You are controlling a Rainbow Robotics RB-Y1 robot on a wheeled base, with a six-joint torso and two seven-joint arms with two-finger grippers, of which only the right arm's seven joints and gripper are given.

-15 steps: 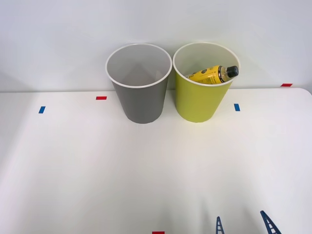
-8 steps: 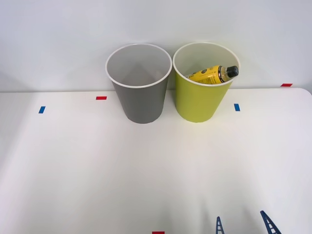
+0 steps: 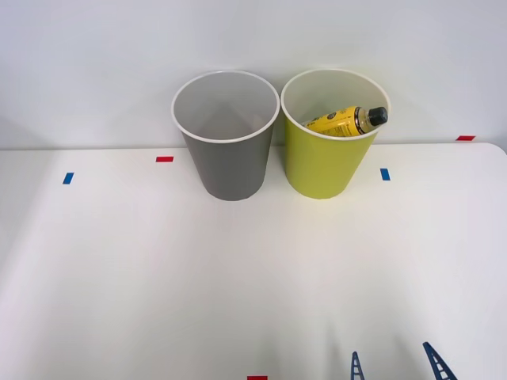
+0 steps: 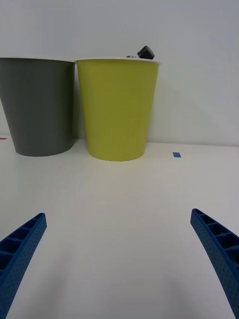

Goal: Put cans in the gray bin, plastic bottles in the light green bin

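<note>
The yellow plastic bottle point(image 3: 342, 121) with a black cap point(image 4: 146, 52) lies tilted inside the yellow-green tapered plastic bin point(image 3: 326, 150), cap poking above the white rim. Just beside it stands the gray tapered plastic bin point(image 3: 228, 154), at the white table's point(image 3: 158, 269) far edge. The right gripper point(image 4: 118, 259) hangs well short of both, blue ribbed fingers point(image 4: 219, 249) spread wide, holding nothing, over bare tabletop.

Yellow bottle point(image 3: 346, 121) leans inside light green bin point(image 3: 321, 166), beside gray bin point(image 3: 230, 166).
</note>
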